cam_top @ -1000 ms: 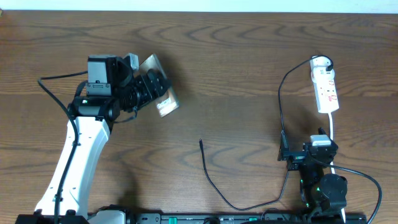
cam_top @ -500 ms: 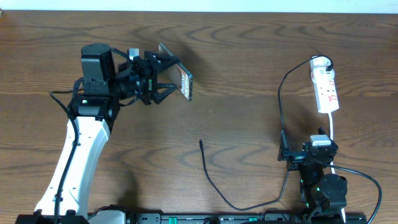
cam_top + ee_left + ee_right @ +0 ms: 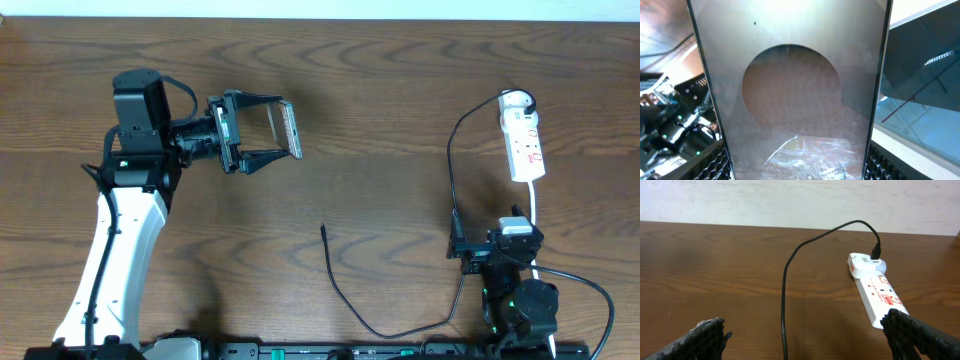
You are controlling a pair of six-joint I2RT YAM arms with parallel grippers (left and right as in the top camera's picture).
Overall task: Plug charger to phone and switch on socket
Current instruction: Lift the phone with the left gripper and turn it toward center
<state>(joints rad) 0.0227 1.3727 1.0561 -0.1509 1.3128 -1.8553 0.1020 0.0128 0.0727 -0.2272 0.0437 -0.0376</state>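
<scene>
Overhead: gripping the phone (image 3: 292,132) edgewise in the left claw (image 3: 284,127), aloft far left; holding the right claw (image 3: 809,337) wide and empty, near right. Might twist or slip free when pushed against the charger (image 3: 325,232) tip, seen on the bench (image 3: 400,80), well apart.

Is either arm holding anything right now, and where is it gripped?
The left gripper holds the phone, its jaws clamped on the two opposite side edges. The right gripper is open and holds nothing.
</scene>
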